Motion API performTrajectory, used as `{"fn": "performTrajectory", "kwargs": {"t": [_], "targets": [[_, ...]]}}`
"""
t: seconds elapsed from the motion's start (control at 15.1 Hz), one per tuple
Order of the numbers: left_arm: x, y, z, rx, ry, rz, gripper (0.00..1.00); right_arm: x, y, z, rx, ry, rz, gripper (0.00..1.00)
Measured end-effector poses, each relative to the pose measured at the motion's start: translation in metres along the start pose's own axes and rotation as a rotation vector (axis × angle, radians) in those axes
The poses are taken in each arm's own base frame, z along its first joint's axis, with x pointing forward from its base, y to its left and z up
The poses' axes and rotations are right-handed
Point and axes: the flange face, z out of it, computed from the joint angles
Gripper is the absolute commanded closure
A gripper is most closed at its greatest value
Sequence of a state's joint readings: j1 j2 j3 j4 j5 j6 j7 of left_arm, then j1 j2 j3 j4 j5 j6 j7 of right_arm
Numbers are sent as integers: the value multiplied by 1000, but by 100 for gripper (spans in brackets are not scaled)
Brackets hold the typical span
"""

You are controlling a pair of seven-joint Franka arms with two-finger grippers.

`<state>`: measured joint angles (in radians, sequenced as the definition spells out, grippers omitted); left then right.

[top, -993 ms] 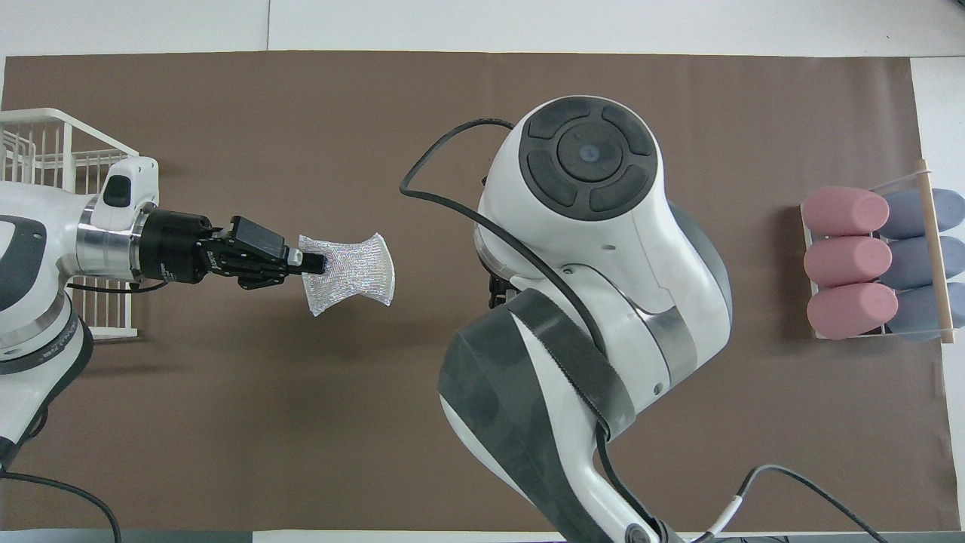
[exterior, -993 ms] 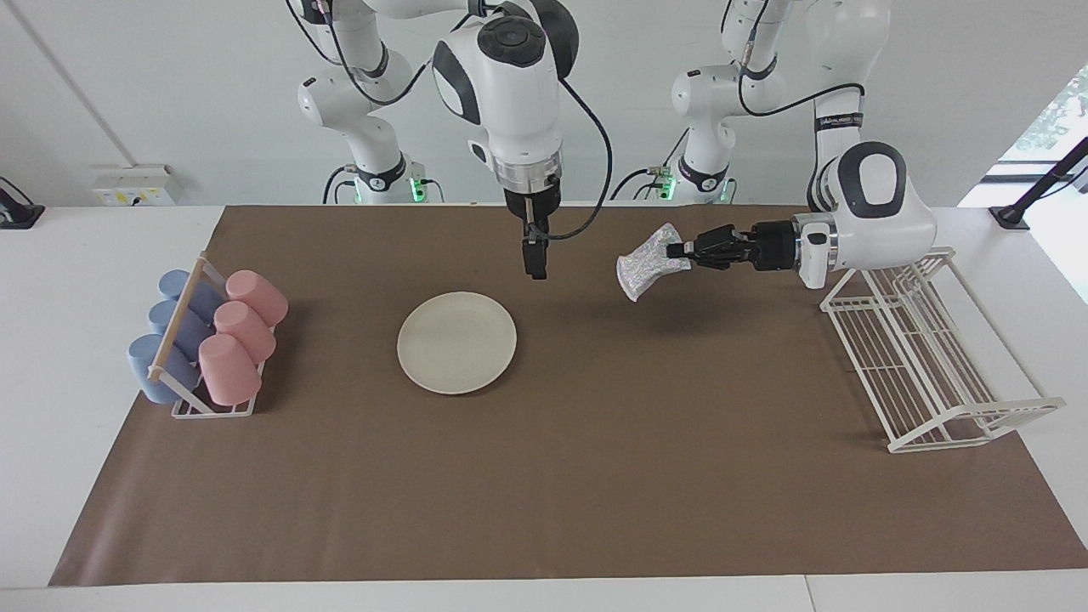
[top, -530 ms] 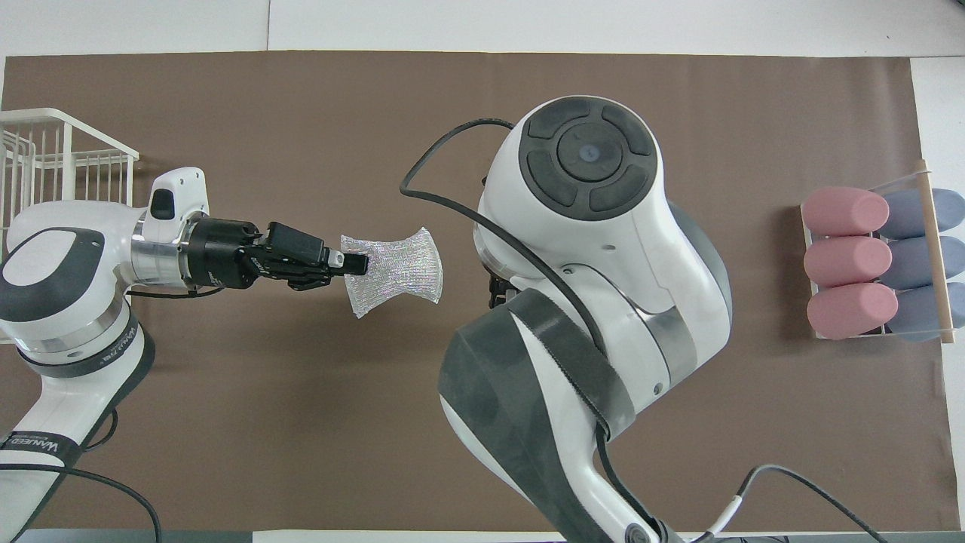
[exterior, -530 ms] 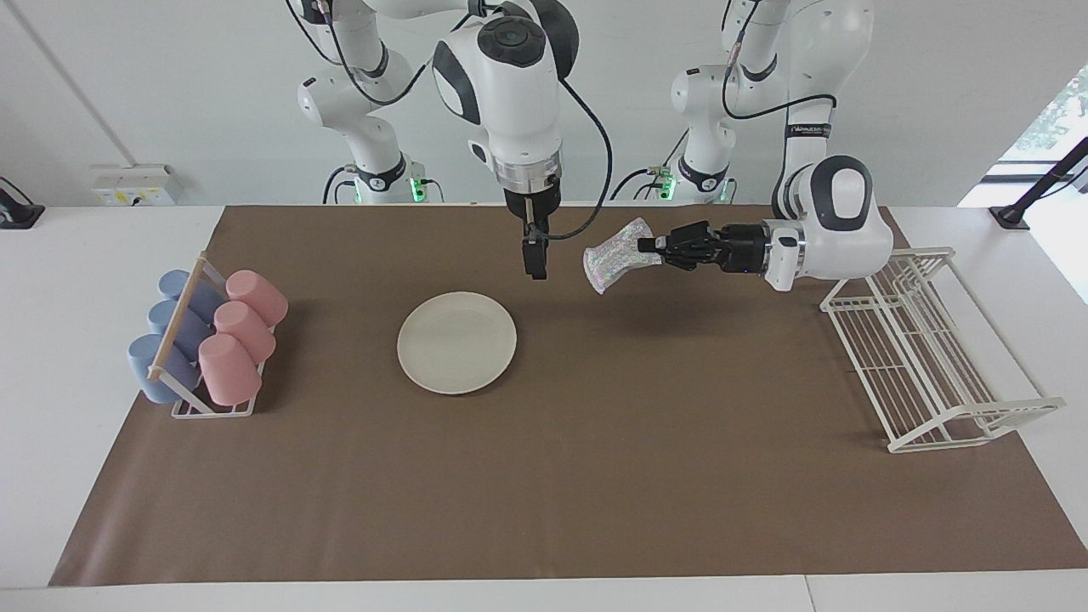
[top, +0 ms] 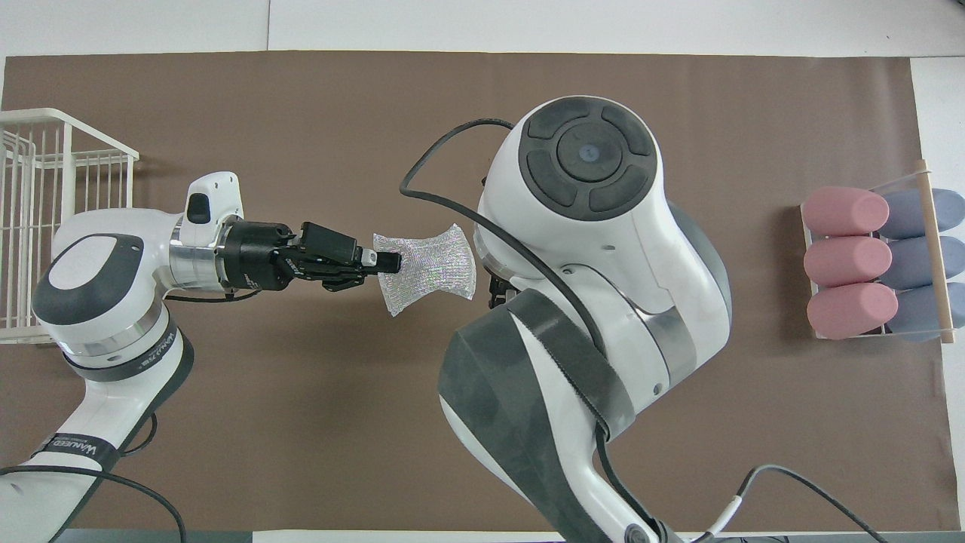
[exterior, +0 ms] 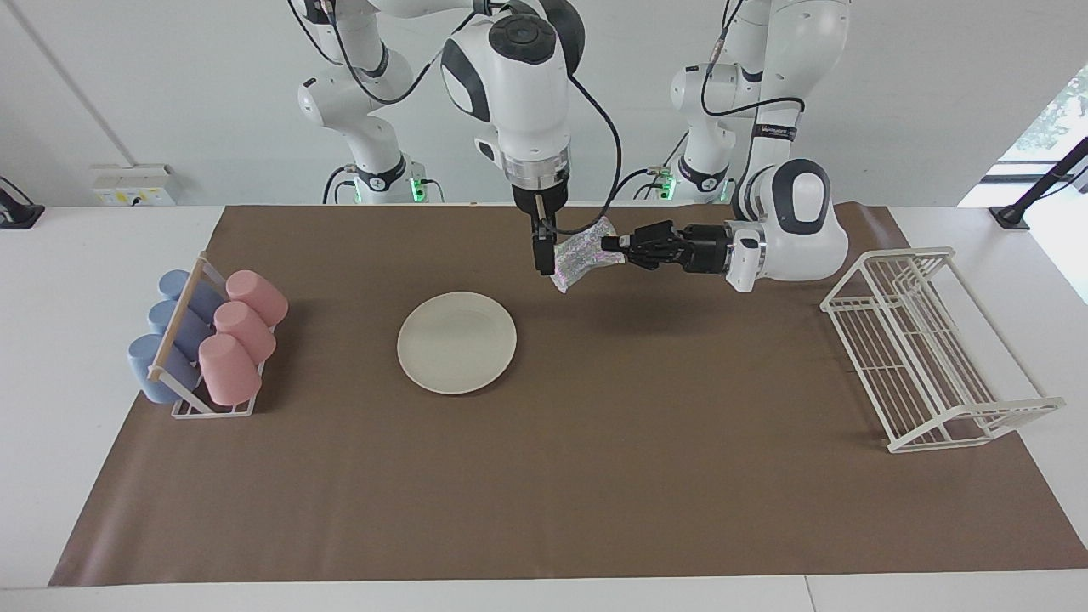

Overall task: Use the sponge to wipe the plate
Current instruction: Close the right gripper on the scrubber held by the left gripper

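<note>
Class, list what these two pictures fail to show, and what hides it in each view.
- Overhead view: the plate is hidden under the right arm's body.
- Overhead view: the right gripper is hidden the same way.
- Overhead view: the white rack is cut off by the picture's edge.
- Facing view: whether the sponge touches the right gripper cannot be told.

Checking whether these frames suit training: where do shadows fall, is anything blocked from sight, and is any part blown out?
Facing view: a soft shadow lies on the brown mat under the sponge and the left pincer; a bright window glares at one edge. Overhead view: the right arm's bulk hides the plate entirely; the sponge's mesh glints.
</note>
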<state>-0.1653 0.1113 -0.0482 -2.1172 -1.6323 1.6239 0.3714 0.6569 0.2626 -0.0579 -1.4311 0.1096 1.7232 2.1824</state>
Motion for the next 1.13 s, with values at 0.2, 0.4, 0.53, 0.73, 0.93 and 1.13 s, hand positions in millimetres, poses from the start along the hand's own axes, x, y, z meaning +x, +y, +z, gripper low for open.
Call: {"fn": "performTrajectory", "kwargs": {"t": [0.2, 0.4, 0.53, 0.73, 0.93, 1.13], "targets": [[0, -1, -1, -2, 2, -2, 100, -6, 6, 6, -10, 7, -16, 0], [0, -1, -1, -2, 2, -4, 100, -5, 5, 6, -9, 8, -19, 0], [0, -2, -1, -3, 1, -4, 100, -4, 5, 6, -2, 17, -31, 0], [0, -2, -3, -5, 1, -6, 100, -3, 4, 3, 5, 20, -152, 0], [-1, -4, -4, -6, 1, -9, 100, -3, 4, 3, 7, 19, -203, 0], [-1, -4, -4, -8, -2, -10, 100, -8, -3, -5, 79, -21, -228, 0]]}}
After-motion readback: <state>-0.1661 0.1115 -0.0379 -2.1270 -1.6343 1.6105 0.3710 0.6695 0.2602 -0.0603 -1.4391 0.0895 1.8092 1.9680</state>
